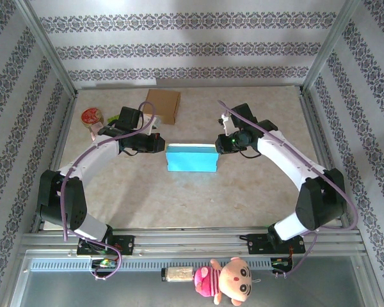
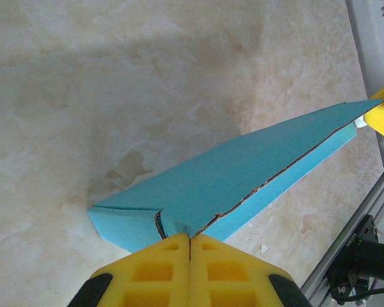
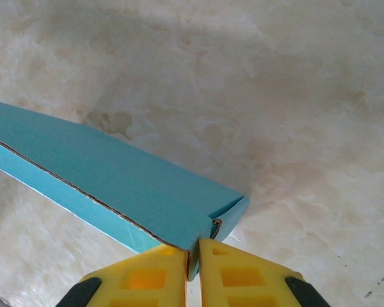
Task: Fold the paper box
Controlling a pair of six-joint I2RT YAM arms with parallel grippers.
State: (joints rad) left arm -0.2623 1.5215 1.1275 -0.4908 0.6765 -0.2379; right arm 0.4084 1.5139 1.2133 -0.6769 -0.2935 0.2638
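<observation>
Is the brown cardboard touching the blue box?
No, the brown cardboard lies farther back, with bare table between it and the blue box.

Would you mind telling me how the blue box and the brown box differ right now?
The blue box is pinched by the left gripper and the right gripper; the brown box lies untouched. The blue box is central, the brown box at the far edge of the table. Both look rectangular.

Matt teal card paper box [image 1: 192, 158] with raw brown cut edges, smooth yellow plastic fingers [image 2: 169, 246], faintly glossy marbled table [image 1: 243, 198]
</observation>
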